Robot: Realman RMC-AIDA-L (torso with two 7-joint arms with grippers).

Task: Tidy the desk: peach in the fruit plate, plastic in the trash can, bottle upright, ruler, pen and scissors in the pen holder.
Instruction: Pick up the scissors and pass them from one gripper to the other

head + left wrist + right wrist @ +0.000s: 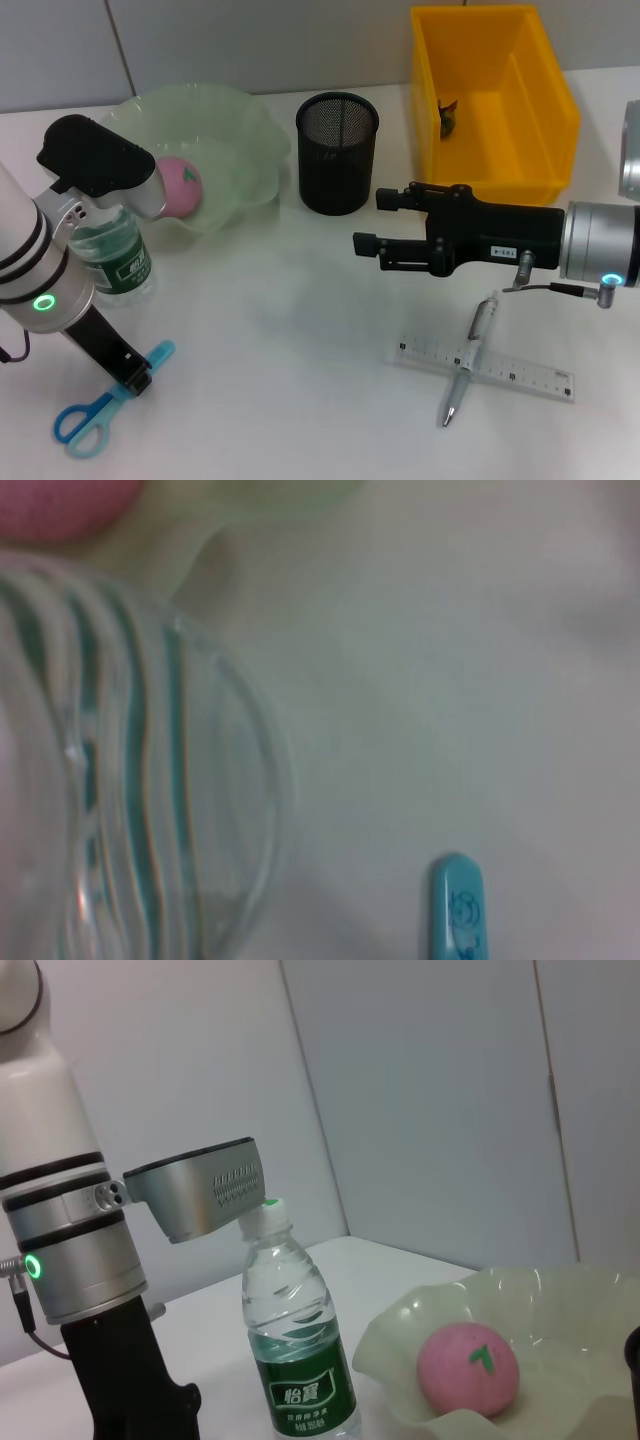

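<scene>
The scissors (100, 405) lie at the desk's front left corner, and the left gripper (135, 378) has its fingertips down at the blue handle. Whether those fingers are spread or clamped cannot be told. The bottle (115, 262) stands upright just beside that arm; any sideways swing in lifting the scissors could knock it over and undo 1 finished step. A pinch on only 1 handle loop could also let the blades swing or slip free.

The right gripper (372, 222) hovers released, holding nothing, above the desk's middle, in front of the holder (337, 152). The pen (470, 358) lies across the ruler (484, 367) toward the front right, so gripping either may drag the other. The peach (182, 186) sits in the plate (240, 150).
</scene>
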